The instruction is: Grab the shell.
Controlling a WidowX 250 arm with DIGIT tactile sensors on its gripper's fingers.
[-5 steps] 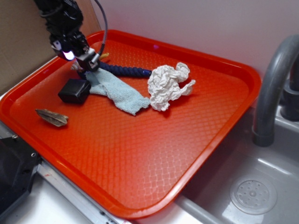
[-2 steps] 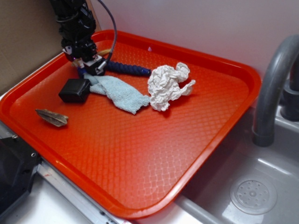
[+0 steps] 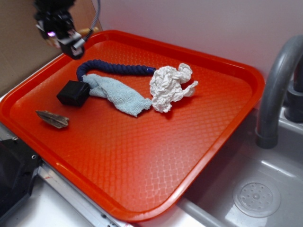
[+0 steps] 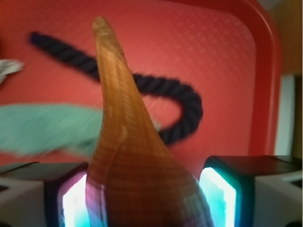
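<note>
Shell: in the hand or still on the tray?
In the hand: the shell sits between both fingers, raised above the tray.

Golden-tan ridged shell (image 4: 132, 161); navy twisted rope (image 3: 113, 69); pale blue cloth (image 3: 118, 93); orange-red diamond-textured tray (image 3: 142, 156).

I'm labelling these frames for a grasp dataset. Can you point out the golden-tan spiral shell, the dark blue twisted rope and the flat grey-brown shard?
Golden-tan spiral shell (image 4: 124, 142): wrist view, on its ridged body between the fingers.
Dark blue twisted rope (image 3: 118, 69): exterior view, mid-length.
Flat grey-brown pointed shard (image 3: 53, 119): exterior view, its middle.
</note>
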